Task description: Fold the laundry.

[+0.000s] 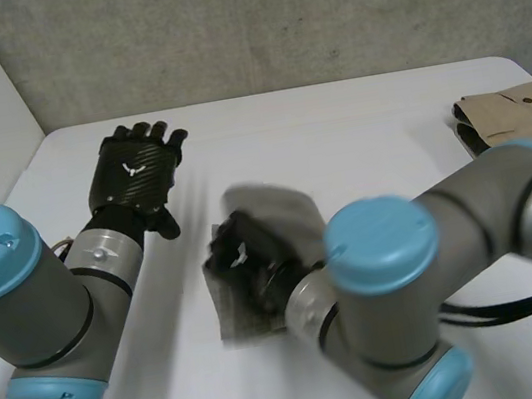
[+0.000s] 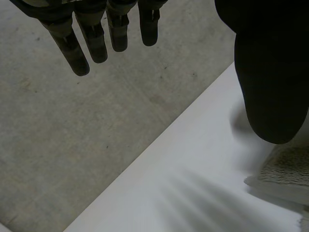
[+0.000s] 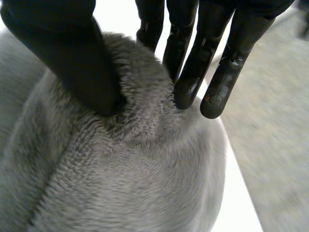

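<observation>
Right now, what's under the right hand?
A grey towel, with a ridge of it pinched by the right hand between thumb and fingers. The towel hides the white table directly beneath.

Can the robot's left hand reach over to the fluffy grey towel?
Probably yes. The left hand is open and holds nothing, and just bare table lies between it and the grey towel. The right hand pinches that towel, so it may crowd the spot.

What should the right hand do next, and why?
Probably lift the pinched fold and draw it across: the right hand pinches a ridge of the grey towel between thumb and fingers; the left hand is open, off the cloth.
</observation>
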Robot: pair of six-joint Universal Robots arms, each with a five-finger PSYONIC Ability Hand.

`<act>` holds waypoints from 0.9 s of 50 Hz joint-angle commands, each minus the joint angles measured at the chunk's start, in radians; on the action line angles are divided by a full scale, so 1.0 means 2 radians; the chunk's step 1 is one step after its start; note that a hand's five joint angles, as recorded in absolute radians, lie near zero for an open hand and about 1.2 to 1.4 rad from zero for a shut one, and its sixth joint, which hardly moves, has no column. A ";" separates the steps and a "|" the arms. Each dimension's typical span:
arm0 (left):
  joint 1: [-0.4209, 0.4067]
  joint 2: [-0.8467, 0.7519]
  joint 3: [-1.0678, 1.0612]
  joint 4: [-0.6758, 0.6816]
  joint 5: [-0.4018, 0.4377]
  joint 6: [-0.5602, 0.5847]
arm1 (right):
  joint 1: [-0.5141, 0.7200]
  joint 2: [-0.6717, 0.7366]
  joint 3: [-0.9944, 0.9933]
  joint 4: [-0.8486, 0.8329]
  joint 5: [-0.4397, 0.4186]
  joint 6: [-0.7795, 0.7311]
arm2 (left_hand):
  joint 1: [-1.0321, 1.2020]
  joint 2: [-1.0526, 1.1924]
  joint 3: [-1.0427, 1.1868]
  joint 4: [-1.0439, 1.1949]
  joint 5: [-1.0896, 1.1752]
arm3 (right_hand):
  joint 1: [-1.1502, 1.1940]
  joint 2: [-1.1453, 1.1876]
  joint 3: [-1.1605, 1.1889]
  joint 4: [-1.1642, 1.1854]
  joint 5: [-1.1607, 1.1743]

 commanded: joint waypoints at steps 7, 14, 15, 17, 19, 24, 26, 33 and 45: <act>-0.023 0.003 0.016 -0.004 -0.002 -0.078 | -0.098 -0.055 -0.013 0.034 -0.010 0.340 | 0.001 -0.006 -0.010 -0.005 -0.015 | -0.357 -0.446 -0.447 -0.455 -0.448; -0.071 -0.024 0.056 -0.080 -0.001 -0.143 | -0.117 -0.027 -0.028 0.100 -0.019 0.364 | 0.007 0.000 -0.004 0.001 -0.009 | -0.357 -0.446 -0.447 -0.455 -0.448; -0.075 -0.035 0.062 -0.090 -0.001 -0.144 | -0.117 -0.018 -0.032 0.104 -0.018 0.357 | 0.007 0.000 -0.004 0.001 -0.009 | -0.357 -0.446 -0.447 -0.455 -0.448; -0.079 -0.059 0.072 -0.110 -0.003 -0.147 | -0.118 0.008 -0.051 0.120 -0.014 0.341 | 0.007 0.000 -0.004 0.001 -0.009 | -0.357 -0.446 -0.447 -0.455 -0.448; -0.080 -0.088 0.085 -0.138 -0.007 -0.147 | -0.119 0.029 -0.066 0.131 -0.015 0.338 | 0.010 0.002 -0.001 0.003 -0.006 | -0.357 -0.446 -0.447 -0.455 -0.448; -0.078 -0.118 0.095 -0.178 -0.034 -0.143 | -0.120 0.064 -0.092 0.151 -0.016 0.335 | 0.023 0.016 0.012 0.017 0.007 | -0.357 -0.446 -0.447 -0.455 -0.448; -0.074 -0.124 0.097 -0.186 -0.053 -0.141 | -0.120 0.070 -0.099 0.154 -0.016 0.331 | 0.028 0.020 0.017 0.021 0.012 | -0.357 -0.446 -0.447 -0.455 -0.448; -0.068 -0.148 0.099 -0.191 -0.063 -0.096 | -0.119 0.087 -0.116 0.170 -0.012 0.298 | 0.025 0.017 0.014 0.018 0.009 | -0.357 -0.446 -0.447 -0.455 -0.448; -0.071 -0.078 0.115 -0.188 -0.026 -0.064 | -0.119 0.003 -0.052 0.125 0.014 0.256 | 0.000 -0.008 -0.011 -0.007 -0.016 | -0.357 -0.446 -0.447 -0.455 -0.448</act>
